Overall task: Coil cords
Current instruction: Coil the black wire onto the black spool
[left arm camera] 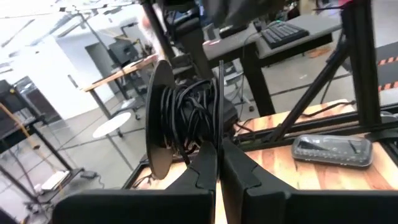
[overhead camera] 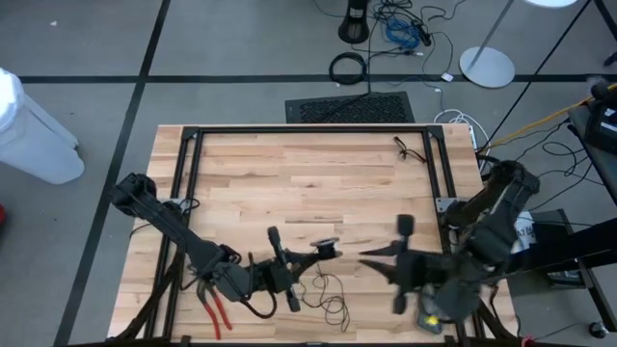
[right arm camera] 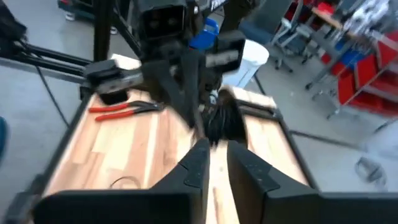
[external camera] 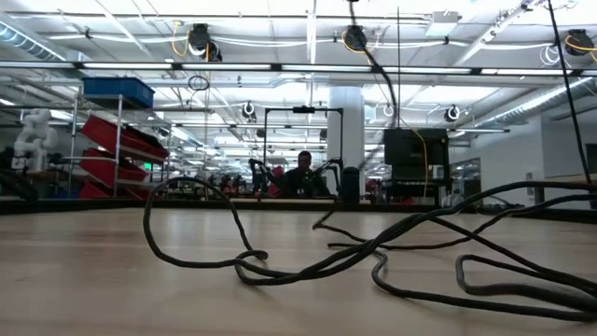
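Left gripper fingers pressed together on small dark spool wound with thin black cord, held above near-centre of wooden table; loose cord trails in loops on tabletop just beside it; right gripper slightly parted, pointing at spool, holding nothing; red-handled pliers near left arm at table's near edge.

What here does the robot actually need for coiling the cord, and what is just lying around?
Part of the job:
- cord
- spool
- left gripper, shut at the spool
- right gripper, open, facing it

Lying about:
- pliers
- small wire at the far corner
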You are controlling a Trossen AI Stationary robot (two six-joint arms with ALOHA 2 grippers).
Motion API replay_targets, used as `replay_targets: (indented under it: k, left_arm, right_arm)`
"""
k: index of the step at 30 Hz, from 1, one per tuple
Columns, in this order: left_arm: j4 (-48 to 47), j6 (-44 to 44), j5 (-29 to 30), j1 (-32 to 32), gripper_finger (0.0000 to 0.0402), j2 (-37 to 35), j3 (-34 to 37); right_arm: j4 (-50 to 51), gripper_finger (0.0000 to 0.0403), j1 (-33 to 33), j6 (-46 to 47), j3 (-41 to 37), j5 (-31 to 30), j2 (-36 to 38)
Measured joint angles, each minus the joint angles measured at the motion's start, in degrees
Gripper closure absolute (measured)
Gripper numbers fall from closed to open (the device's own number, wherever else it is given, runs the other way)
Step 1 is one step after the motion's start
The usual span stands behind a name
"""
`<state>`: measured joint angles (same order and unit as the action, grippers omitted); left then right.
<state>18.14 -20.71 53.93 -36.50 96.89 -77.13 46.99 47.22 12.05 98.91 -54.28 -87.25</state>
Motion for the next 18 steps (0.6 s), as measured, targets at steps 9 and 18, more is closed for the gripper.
replay_targets:
  k: [9, 18]
  left_arm:
    - [-8.8, 3.9, -0.2, -2.1, 0.0399, -6.6, 0.0]
    - [-11.2, 4.0, -5.6, -2.3, 0.0399, -9.9, -0.1]
  right_arm:
    - [17.7, 0.032, 11.5, 29.2, -4.6, -7.2, 0.4]
    - [-8.6, 0.0318, 12.9, 32.1, -27.6, -17.2, 0.0]
